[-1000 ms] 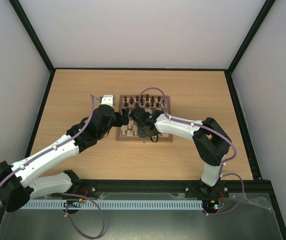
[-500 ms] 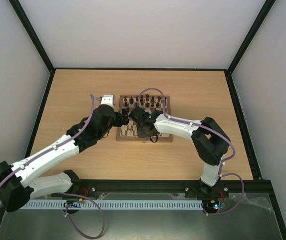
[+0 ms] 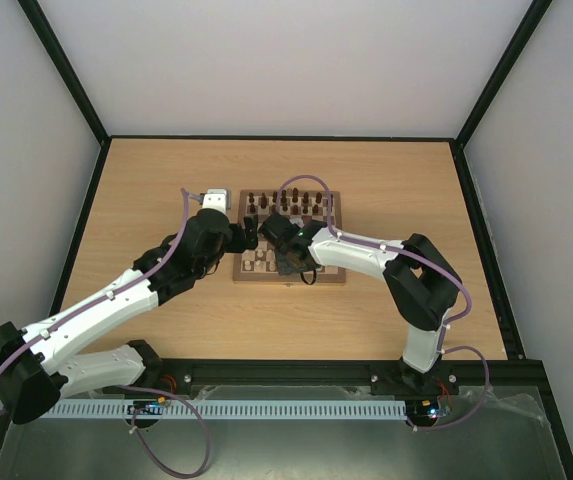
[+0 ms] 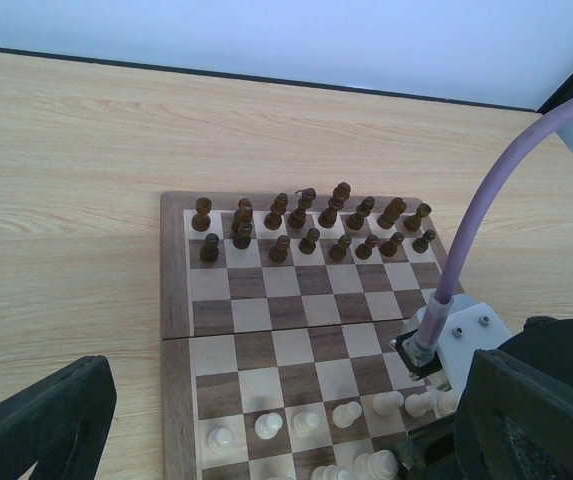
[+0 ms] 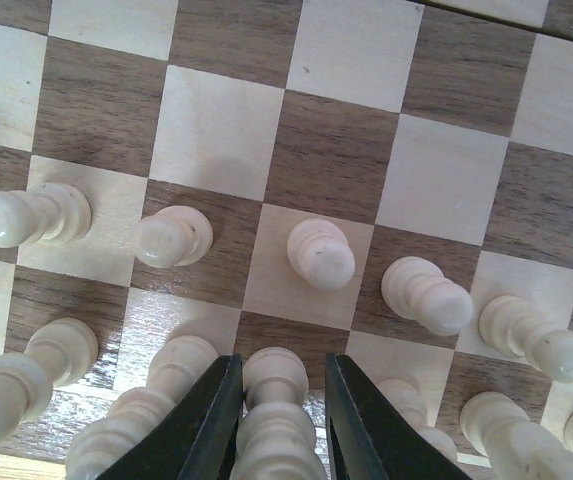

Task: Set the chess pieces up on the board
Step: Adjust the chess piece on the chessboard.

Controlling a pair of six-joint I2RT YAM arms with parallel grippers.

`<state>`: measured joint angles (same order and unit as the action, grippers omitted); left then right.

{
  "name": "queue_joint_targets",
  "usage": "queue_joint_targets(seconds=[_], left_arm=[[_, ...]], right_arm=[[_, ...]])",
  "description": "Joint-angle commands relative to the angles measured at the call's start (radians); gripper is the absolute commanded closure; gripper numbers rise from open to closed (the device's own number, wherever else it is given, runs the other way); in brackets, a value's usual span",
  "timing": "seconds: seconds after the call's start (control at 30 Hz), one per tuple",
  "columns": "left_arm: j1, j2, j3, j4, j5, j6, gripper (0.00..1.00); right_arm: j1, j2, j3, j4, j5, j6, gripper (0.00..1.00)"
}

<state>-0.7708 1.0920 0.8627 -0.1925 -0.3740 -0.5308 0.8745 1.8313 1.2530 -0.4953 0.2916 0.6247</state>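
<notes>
The board [image 3: 338, 274] lies mid-table, also in the left wrist view [image 4: 174, 300]. Dark brown pieces [image 4: 306, 225] fill its two far rows. Cream chess pieces [image 4: 266, 427] stand on the near rows, a pawn row [image 5: 321, 252] among them. My right gripper [image 5: 281, 368] hangs over the near rows [image 3: 288, 262], its jaws close around an upright cream piece [image 5: 274, 385] on a back-row dark square. My left gripper [image 3: 241, 238] hovers at the board's left edge, open and empty, one finger [image 4: 41, 425] showing low at the left.
The right arm's white wrist mount and purple cable [image 4: 461, 340] reach over the board's near right part. Black frame rails [image 3: 86, 200] edge the wooden table. The two arms sit close together over the board's middle and left edge.
</notes>
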Motion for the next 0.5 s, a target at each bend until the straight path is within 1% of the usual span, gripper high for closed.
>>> queue_joint_targets(seconds=[0.0, 0.47], left_arm=[[0.006, 0.008, -0.013, 0.019, 0.0, 0.003, 0.01], [0.007, 0.009, -0.013, 0.021, 0.0, 0.004, 0.01]], right_arm=[[-0.006, 0.005, 0.002, -0.049, 0.025, -0.002, 0.77], [-0.008, -0.014, -0.01, -0.048, 0.019, -0.005, 0.77]])
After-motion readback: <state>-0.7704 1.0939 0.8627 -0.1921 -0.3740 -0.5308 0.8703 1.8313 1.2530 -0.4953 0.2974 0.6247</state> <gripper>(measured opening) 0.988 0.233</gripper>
